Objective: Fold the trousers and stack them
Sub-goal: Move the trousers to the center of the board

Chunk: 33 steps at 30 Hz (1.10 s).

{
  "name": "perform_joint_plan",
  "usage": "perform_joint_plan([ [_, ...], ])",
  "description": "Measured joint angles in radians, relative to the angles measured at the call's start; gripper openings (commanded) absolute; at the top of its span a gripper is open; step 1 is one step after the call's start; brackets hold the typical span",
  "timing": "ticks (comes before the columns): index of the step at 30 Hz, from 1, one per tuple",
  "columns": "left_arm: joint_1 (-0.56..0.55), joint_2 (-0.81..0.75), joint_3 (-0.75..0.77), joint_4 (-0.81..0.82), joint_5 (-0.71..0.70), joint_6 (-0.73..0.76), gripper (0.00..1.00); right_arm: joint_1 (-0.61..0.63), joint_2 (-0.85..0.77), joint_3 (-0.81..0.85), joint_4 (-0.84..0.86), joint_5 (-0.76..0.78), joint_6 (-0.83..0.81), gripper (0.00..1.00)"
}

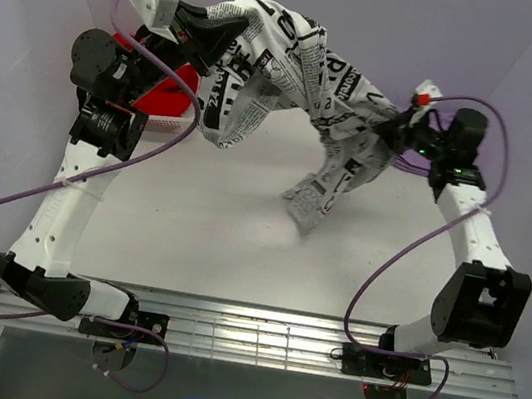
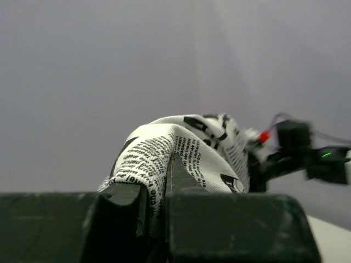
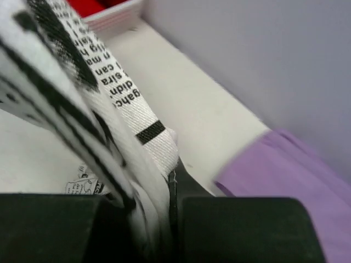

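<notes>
The long white cloth trousers printed with black newspaper text (image 1: 297, 68) are held above the far half of the white table (image 1: 210, 231), slung in an arch between the two arms, with one loose end drooping toward the tabletop near the middle. The left gripper (image 1: 213, 24) is clamped on the cloth at the far left, and the right gripper (image 1: 396, 131) is clamped on it at the right. A red item with a white edge (image 1: 166, 98) lies under the left arm, and a plain lilac-purple cloth (image 3: 285, 175) lies by the wall.

Matt woven cloth trousers (image 1: 298, 63) w/ black print; smooth matt white table (image 1: 219, 243); ribbed metal front rail (image 1: 254, 337).
</notes>
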Motion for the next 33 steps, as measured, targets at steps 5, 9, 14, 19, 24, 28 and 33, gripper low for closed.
perform_joint_plan([
  [5, -0.017, -0.037, -0.126, -0.135, -0.193, 0.272, 0.00, -0.252, -0.080, 0.249, -0.399, -0.075, -0.259, 0.08],
  [9, -0.017, -0.056, -0.250, -0.260, -0.307, 0.422, 0.00, -0.288, -0.059, 0.507, -0.714, -0.074, -0.492, 0.08],
  [14, -0.018, -0.169, -0.447, -0.426, -0.393, 0.566, 0.00, -0.224, -0.052, 0.549, -0.969, -0.024, -0.718, 0.08],
  [19, -0.006, -0.368, -0.678, -0.601, -0.359, 0.676, 0.02, -0.079, 0.008, 0.224, -1.025, 0.082, -0.821, 0.08],
  [24, 0.003, -0.453, -0.800, -0.814, -0.260, 0.747, 0.94, 0.096, 0.155, -0.033, -1.047, 0.205, -0.835, 0.61],
  [28, 0.012, -0.447, -0.835, -0.992, -0.205, 0.809, 0.98, 0.151, 0.193, -0.029, -1.056, 0.245, -0.793, 0.82],
  [33, 0.057, -0.425, -0.749, -1.122, -0.116, 0.833, 0.98, 0.076, 0.128, 0.043, -1.072, 0.275, -0.783, 0.89],
])
